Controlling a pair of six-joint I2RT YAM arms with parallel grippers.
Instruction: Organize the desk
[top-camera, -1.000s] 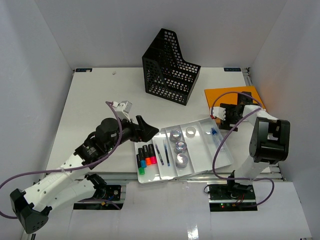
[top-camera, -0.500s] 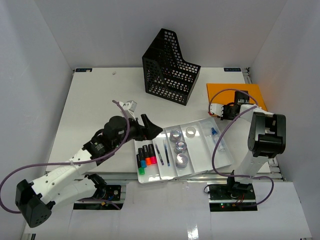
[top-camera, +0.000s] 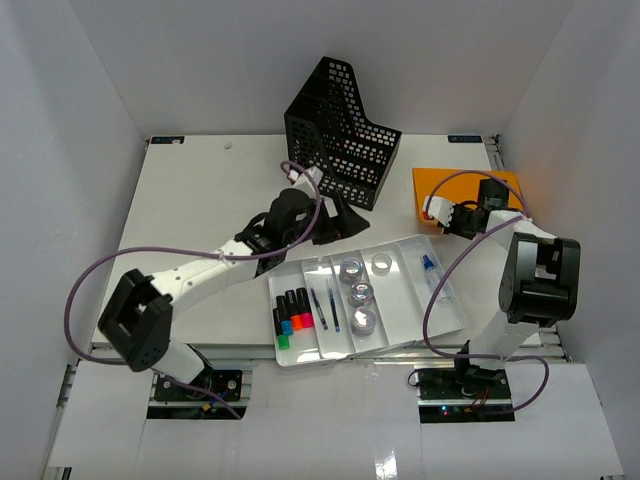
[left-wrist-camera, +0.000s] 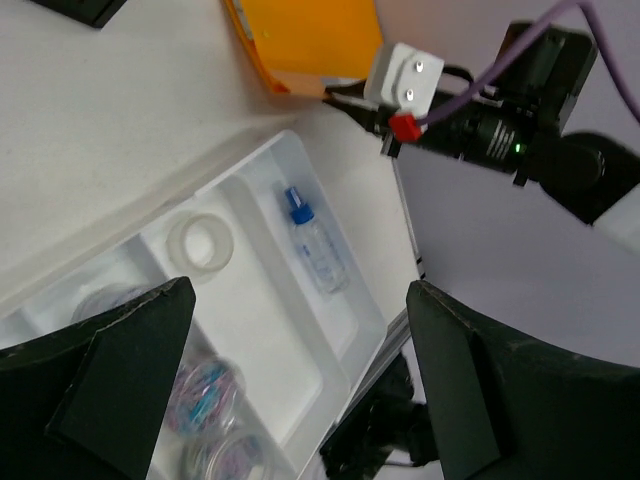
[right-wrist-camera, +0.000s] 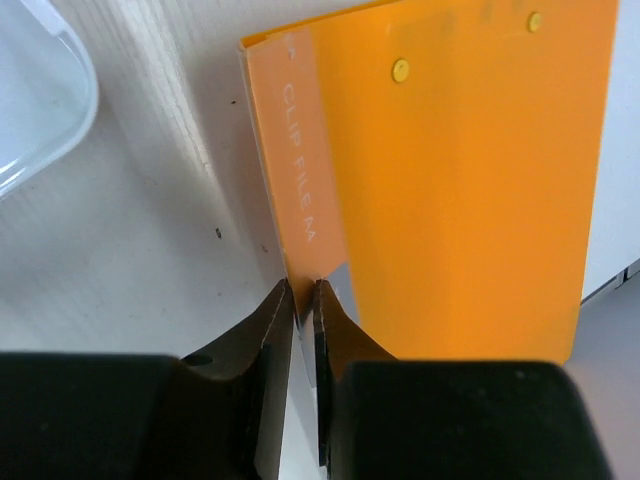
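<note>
An orange clip file (top-camera: 492, 181) (right-wrist-camera: 450, 180) lies flat at the back right of the white desk (top-camera: 190, 200). My right gripper (top-camera: 432, 215) (right-wrist-camera: 303, 290) is shut on the file's near edge beside the spine, and the sheet is pinched between both fingertips. My left gripper (top-camera: 345, 216) (left-wrist-camera: 300, 290) hangs open and empty between the black mesh file holder (top-camera: 340, 140) and the white tray (top-camera: 402, 302). It looks down on the tray's right end. The file (left-wrist-camera: 310, 40) and the right gripper (left-wrist-camera: 345, 95) also show in the left wrist view.
The tray (left-wrist-camera: 370, 322) holds coloured markers (top-camera: 291, 318), pens (top-camera: 325, 305), round clear cases (top-camera: 360, 296), a tape ring (left-wrist-camera: 203, 240) and a blue-capped bottle (top-camera: 432, 274) (left-wrist-camera: 312, 240). White walls enclose the desk on three sides. A metal rail runs along the front.
My right gripper has closed on the orange file's edge. My left arm has swung from the tray's left side up and right to the mesh holder, still open.
</note>
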